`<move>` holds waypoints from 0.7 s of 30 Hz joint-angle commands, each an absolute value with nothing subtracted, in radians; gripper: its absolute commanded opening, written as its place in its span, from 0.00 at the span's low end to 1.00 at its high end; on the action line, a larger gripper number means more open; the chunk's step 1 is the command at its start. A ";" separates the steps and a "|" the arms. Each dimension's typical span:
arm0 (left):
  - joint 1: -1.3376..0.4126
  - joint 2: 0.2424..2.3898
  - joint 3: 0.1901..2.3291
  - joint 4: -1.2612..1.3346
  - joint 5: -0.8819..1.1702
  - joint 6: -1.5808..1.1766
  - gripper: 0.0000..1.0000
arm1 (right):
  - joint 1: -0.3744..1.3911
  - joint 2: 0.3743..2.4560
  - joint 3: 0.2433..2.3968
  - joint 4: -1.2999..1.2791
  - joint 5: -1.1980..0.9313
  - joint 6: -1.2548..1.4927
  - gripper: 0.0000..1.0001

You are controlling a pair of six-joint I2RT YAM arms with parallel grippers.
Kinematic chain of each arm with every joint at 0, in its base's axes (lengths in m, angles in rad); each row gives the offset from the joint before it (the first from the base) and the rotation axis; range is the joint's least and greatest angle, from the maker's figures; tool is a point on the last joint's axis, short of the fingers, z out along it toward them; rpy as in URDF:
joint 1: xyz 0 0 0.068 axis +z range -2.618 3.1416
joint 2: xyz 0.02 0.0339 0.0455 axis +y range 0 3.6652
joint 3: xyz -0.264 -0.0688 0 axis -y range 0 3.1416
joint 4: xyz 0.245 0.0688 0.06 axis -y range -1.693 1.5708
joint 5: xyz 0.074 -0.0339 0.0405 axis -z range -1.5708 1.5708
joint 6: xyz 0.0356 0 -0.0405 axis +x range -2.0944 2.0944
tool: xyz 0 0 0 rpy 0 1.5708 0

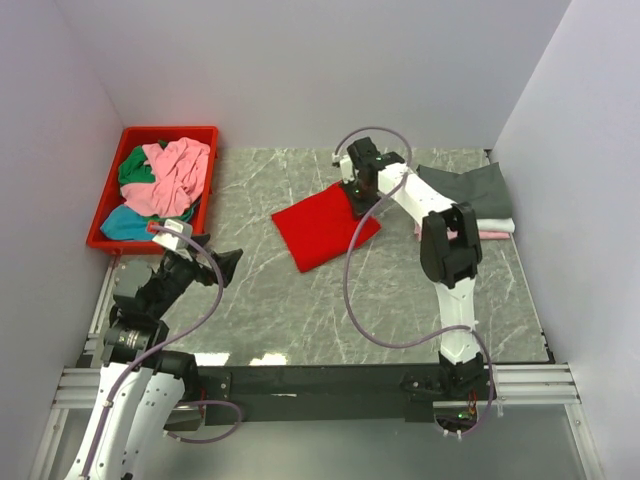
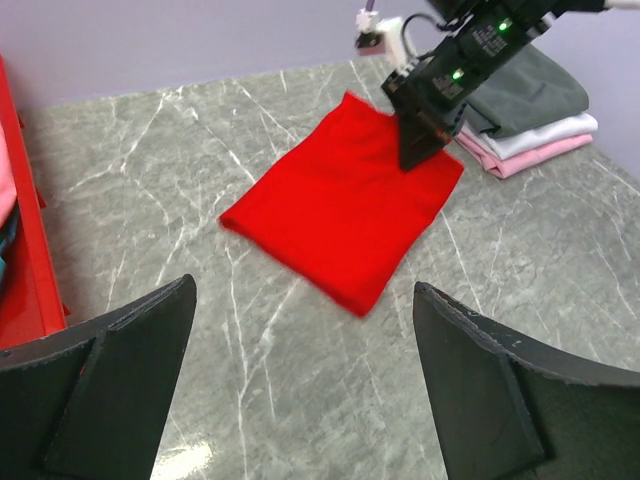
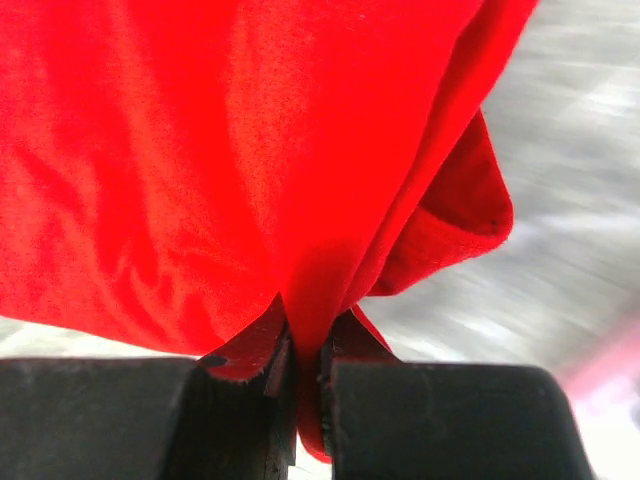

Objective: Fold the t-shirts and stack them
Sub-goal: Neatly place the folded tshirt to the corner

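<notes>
Grey-green veined marble formed the table (image 1: 300,310), boxed in by pale walls. At its far middle the right gripper (image 1: 352,192) was clamped on the red t-shirt (image 1: 322,230). The right wrist view showed the jaws pinched together over a gathered fold of cloth at the shirt's edge, with a loose corner hanging beside them.

The shirt lay folded into a neat rectangle, flat on the marble. The grip sat at the middle of its right-hand edge, the side nearest the folded stack (image 1: 478,200). There a dark grey tee lay on top of a white one and a pink one, by the right wall.

Well apart on the left, the left gripper (image 1: 228,263) hovered with its jaws spread wide, holding nothing. It was just in front of the red bin (image 1: 108,222), which held the crumpled tees (image 1: 170,175) in pink, green and teal.

The step looked like moving the folded shirt onto the stack. A single mid-edge hold was the weak point, because a high lift would probably let the layers hang and fall open. A low carry or slide towards the stack seemed safer. The far edge should land square on the grey tee, and the grip should let go only once the cloth lay flat. The free arm could have steadied the opposite edge.
</notes>
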State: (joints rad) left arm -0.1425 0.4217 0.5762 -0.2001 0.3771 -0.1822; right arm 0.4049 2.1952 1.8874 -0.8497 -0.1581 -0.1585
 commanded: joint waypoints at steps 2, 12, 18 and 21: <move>-0.143 0.393 0.571 -0.153 0.405 -0.193 0.94 | 0.384 2.057 1.849 -0.793 0.176 -0.299 0.00; -0.143 0.370 0.565 -0.138 0.437 -0.195 0.94 | 0.333 1.990 1.879 -0.813 0.353 -0.446 0.00; -0.143 0.359 0.561 -0.137 0.443 -0.195 0.94 | 0.305 1.971 1.916 -0.815 0.414 -0.497 0.00; -0.141 0.357 0.561 -0.135 0.446 -0.193 0.94 | 0.296 1.945 1.913 -0.799 0.445 -0.514 0.00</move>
